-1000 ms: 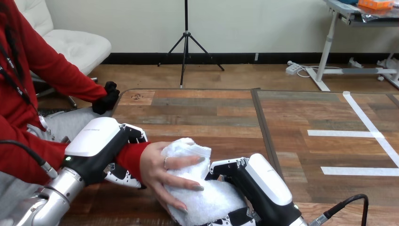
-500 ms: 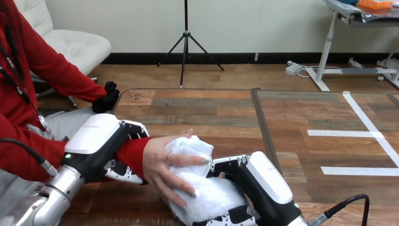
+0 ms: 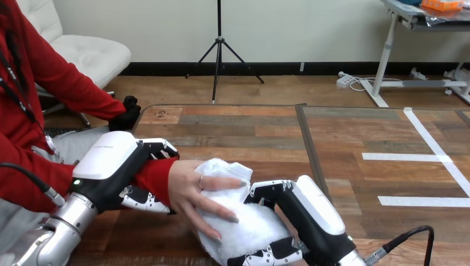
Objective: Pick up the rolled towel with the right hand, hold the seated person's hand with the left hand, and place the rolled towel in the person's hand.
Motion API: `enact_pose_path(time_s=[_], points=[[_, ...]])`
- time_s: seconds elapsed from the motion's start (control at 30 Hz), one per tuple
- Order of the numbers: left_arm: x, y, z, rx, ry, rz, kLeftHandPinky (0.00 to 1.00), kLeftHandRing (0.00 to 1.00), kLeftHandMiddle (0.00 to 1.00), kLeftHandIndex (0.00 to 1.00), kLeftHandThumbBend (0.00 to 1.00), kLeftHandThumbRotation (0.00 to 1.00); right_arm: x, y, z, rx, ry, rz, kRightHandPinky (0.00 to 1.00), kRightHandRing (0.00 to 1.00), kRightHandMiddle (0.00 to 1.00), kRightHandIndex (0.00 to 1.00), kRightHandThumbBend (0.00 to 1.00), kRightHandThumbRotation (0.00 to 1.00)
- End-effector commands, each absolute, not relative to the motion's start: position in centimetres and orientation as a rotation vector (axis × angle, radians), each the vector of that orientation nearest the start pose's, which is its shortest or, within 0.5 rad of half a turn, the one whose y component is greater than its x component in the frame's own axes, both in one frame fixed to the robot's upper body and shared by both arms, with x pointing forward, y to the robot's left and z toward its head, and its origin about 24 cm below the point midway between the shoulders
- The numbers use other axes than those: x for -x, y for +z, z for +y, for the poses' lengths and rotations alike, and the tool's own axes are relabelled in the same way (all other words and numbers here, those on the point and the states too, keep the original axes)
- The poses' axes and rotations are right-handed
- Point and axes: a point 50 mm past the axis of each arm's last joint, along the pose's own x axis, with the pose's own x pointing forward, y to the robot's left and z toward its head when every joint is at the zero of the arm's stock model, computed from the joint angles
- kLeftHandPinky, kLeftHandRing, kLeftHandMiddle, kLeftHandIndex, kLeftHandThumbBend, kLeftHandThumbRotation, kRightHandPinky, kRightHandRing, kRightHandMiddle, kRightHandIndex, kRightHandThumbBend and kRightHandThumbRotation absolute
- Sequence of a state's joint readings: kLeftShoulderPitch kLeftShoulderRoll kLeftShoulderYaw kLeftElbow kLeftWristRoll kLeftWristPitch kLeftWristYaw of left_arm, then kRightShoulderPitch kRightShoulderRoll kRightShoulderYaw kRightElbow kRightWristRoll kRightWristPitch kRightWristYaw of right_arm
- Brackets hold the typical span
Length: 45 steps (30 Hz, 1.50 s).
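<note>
Here, on the wooden plank table (image 3: 249,127), the left hand (image 3: 119,166) clamped round the person's red-sleeved wrist (image 3: 155,178). The right hand (image 3: 302,213) curled round the towel (image 3: 244,221), a soft white terry roll. Its long axis ran near to far, just left of that hand, under the person's hand (image 3: 191,191), whose fingers draped across it.

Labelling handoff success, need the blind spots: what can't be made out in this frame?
- Head view: the person's hand lies over the rolled towel, hiding their palm and whether it grips.
- Head view: the towel hides whether it touches the table.
- Head view: the shell of the left hand hides its palm contact on the person's wrist.
- Head view: the bottom edge cuts off the lower side of the right hand.
</note>
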<state>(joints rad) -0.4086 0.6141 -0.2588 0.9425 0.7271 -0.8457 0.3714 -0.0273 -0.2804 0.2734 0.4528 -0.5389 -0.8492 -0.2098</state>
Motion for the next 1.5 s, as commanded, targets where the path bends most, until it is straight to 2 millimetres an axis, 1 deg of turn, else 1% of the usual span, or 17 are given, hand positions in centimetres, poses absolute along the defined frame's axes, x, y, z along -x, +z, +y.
enact_pose_path(time_s=[0.0, 0.2, 0.23, 0.4, 0.5, 0.53, 0.8, 1.0, 1.2, 1.33, 1.37, 1.47], points=[[-31.2, 5.7, 20.6, -1.133, -0.375, -0.500, 0.62, 0.66, 0.70, 0.74, 1.00, 0.32, -23.5, 8.2, -9.8, 0.466, 0.423, -0.810, 0.51, 0.63, 0.63, 0.64, 0.93, 0.08], [-31.2, 5.7, 20.7, -1.174, -0.376, -0.511, 0.76, 0.76, 0.78, 0.82, 1.00, 0.36, -23.5, 7.9, -10.1, 0.501, 0.438, -0.768, 0.62, 0.74, 0.75, 0.75, 0.98, 0.15], [-31.2, 5.7, 20.7, -1.179, -0.376, -0.512, 0.81, 0.79, 0.81, 0.86, 1.00, 0.38, -23.5, 7.9, -10.2, 0.509, 0.441, -0.762, 0.67, 0.78, 0.78, 0.79, 0.99, 0.18], [-31.1, 5.6, 20.7, -1.185, -0.377, -0.515, 0.89, 0.85, 0.86, 0.92, 1.00, 0.42, -23.5, 7.8, -10.3, 0.526, 0.450, -0.733, 0.77, 0.85, 0.85, 0.85, 1.00, 0.23], [-31.1, 5.6, 20.7, -1.187, -0.376, -0.516, 0.93, 0.89, 0.89, 0.96, 1.00, 0.47, -23.4, 7.7, -10.3, 0.540, 0.455, -0.711, 0.83, 0.89, 0.88, 0.89, 1.00, 0.27], [-31.1, 5.6, 20.7, -1.187, -0.375, -0.516, 0.94, 0.91, 0.92, 0.97, 1.00, 0.50, -23.4, 7.7, -10.3, 0.547, 0.456, -0.703, 0.86, 0.92, 0.91, 0.92, 1.00, 0.30], [-31.0, 5.5, 20.7, -1.185, -0.373, -0.520, 0.98, 0.98, 0.99, 1.00, 1.00, 0.56, -23.3, 7.6, -10.4, 0.575, 0.459, -0.660, 0.95, 0.99, 0.99, 0.99, 1.00, 0.40], [-30.9, 5.5, 20.7, -1.187, -0.378, -0.517, 1.00, 1.00, 1.00, 1.00, 1.00, 0.58, -23.2, 7.5, -10.4, 0.586, 0.459, -0.639, 0.97, 1.00, 1.00, 1.00, 1.00, 0.45], [-30.9, 5.4, 20.8, -1.181, -0.392, -0.503, 1.00, 1.00, 1.00, 1.00, 1.00, 0.61, -23.2, 7.3, -10.6, 0.603, 0.465, -0.626, 0.99, 1.00, 1.00, 1.00, 1.00, 0.61], [-30.8, 5.4, 20.8, -1.177, -0.399, -0.500, 1.00, 1.00, 1.00, 1.00, 1.00, 0.61, -23.1, 7.2, -10.6, 0.607, 0.463, -0.623, 1.00, 1.00, 1.00, 1.00, 1.00, 0.74], [-30.8, 5.3, 20.8, -1.176, -0.399, -0.501, 1.00, 1.00, 1.00, 1.00, 1.00, 0.61, -23.1, 7.2, -10.6, 0.608, 0.463, -0.622, 1.00, 1.00, 1.00, 1.00, 1.00, 0.79], [-30.8, 5.3, 20.9, -1.178, -0.401, -0.501, 1.00, 1.00, 1.00, 1.00, 1.00, 0.61, -23.1, 7.1, -10.7, 0.614, 0.464, -0.615, 1.00, 1.00, 1.00, 1.00, 1.00, 0.84]])
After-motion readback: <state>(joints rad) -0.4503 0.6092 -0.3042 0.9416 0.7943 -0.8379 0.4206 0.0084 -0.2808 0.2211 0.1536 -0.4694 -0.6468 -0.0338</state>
